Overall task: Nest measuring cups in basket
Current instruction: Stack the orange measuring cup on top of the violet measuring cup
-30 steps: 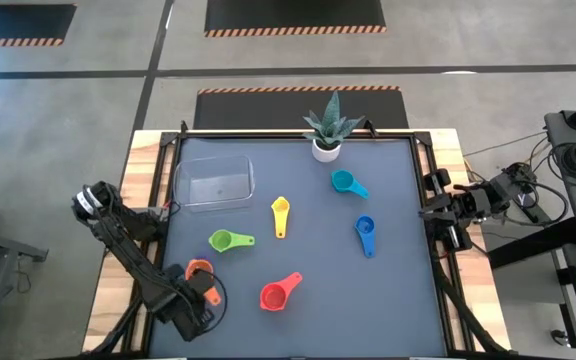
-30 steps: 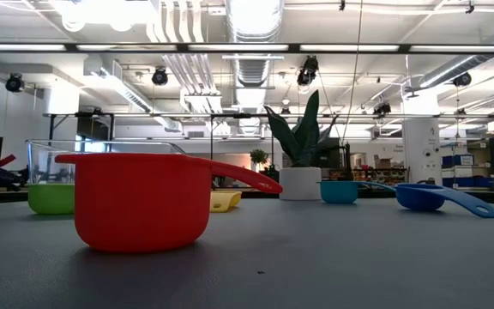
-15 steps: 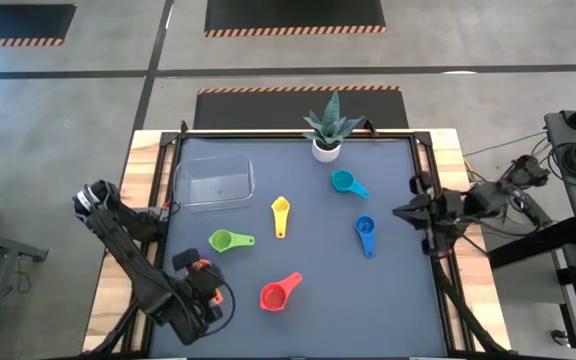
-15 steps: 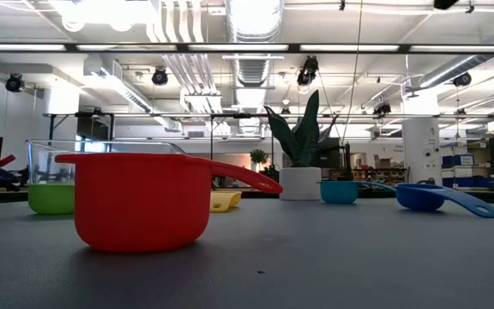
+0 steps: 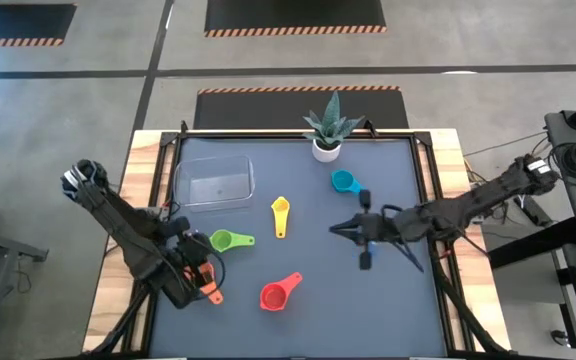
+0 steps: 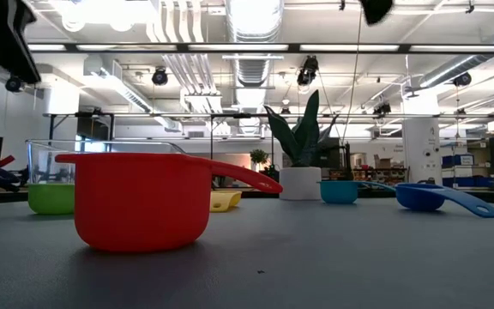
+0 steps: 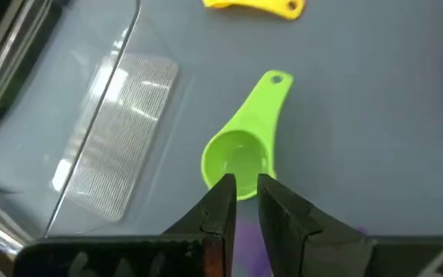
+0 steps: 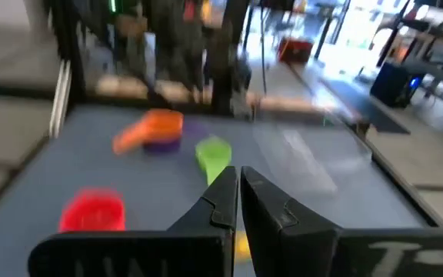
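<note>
Seven cups lie apart on the dark table: green (image 5: 222,240), yellow (image 5: 280,214), teal (image 5: 344,181), red (image 5: 273,296), blue, and orange (image 8: 156,123) sitting in purple (image 8: 158,143). The blue cup (image 6: 427,197) lies beneath my right arm in the high view. The clear basket (image 5: 214,183) stands at the far left. My left gripper (image 5: 200,247) hovers just left of the green cup (image 7: 237,161), shut to a narrow slit. My right gripper (image 5: 334,228) hangs over the table's middle, shut, pointing left.
A white pot with a spiky plant (image 5: 326,148) stands at the far edge, close to the teal cup. Bare table lies between the red cup and the near edge, and along the right side near the corner.
My left gripper has risen from the near left corner and moved toward the far edge, up to the green cup. My right arm has swung in from the table's right edge toward the left, out over the blue cup. No cup has shifted.
</note>
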